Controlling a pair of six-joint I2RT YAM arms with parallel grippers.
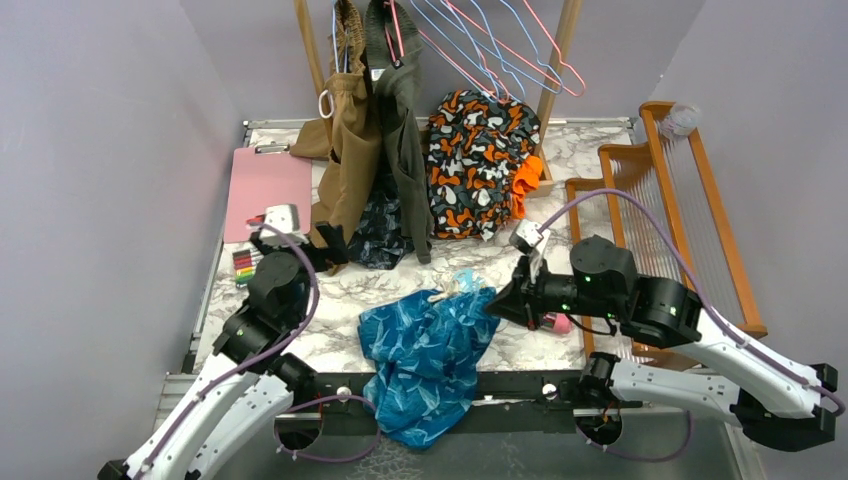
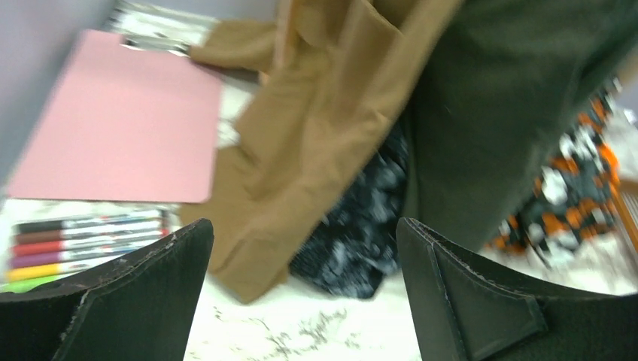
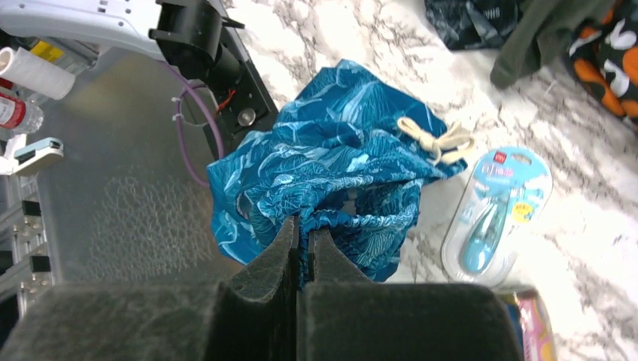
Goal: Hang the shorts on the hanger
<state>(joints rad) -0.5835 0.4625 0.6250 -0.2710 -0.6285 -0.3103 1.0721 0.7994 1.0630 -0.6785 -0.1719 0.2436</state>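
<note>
Top view: early stage; shorts point(image 1: 425, 355) hang crumpled in the air over the table's near edge, legs reaching past it, waistband toward back-right, long axis diagonal; right claw point(image 1: 497, 303) at the waistband; hanger point(image 1: 497, 55) up on the back rail, well apart, nothing on it yet.
Left wrist: left claw point(image 2: 305, 286) wide, empty, facing tan garment point(image 2: 301, 135); no shorts here.
Right wrist: right claw point(image 3: 301, 241) pinched tight on gathered waistband; bow point(image 3: 436, 139) points away.

Top view: high behind both arms, looking down over the whole bench point(image 1: 330, 340). Left wrist view: close on the tan garment point(image 2: 301, 135) ahead of the left end effector point(image 2: 302, 226). Right wrist view: steeply down past the right end effector point(image 3: 303, 229) onto the shorts point(image 3: 331, 150), shared with top.
</note>
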